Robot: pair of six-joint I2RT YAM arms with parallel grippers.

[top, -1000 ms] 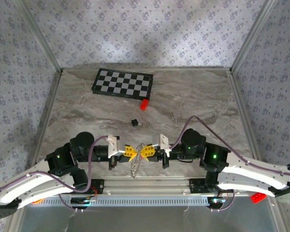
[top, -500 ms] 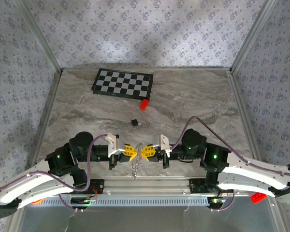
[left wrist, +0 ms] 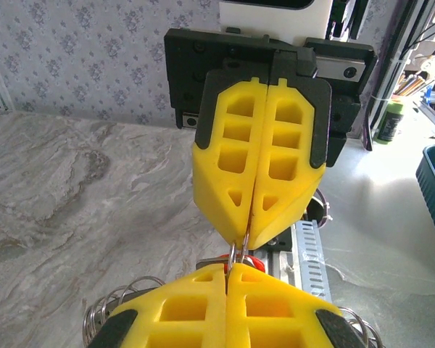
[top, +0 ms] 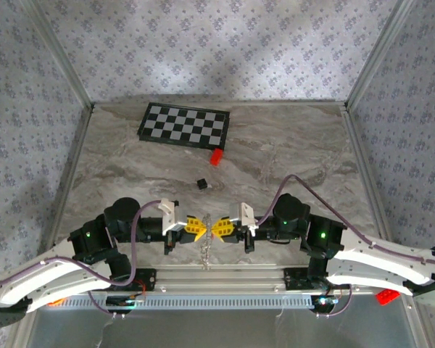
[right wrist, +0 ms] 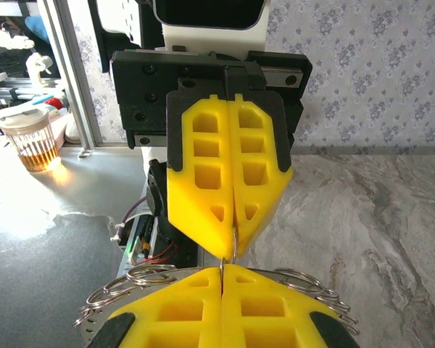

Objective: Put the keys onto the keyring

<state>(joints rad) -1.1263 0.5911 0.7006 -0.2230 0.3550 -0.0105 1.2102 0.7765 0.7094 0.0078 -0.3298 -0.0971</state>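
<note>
Looking down from above, you see the left tool (top: 195,227) and the right tool (top: 221,229) meeting tip to tip over the near edge of the tabletop (top: 290,152), both fully closed. Between them hangs the keyring (top: 206,246), its silvery coils trailing nearer than the tips. From each wrist camera a thin wire of the ring runs from one tool's seam straight into the other's, so both are pinched on it, with loops spilling out to either side. The keys (left wrist: 251,262), a small red piece, peek out just behind the meeting tips; you cannot tell whether they are threaded on. Farther out lie a black cube (top: 201,184), a red block (top: 216,156) and a checkerboard (top: 185,125).
</note>
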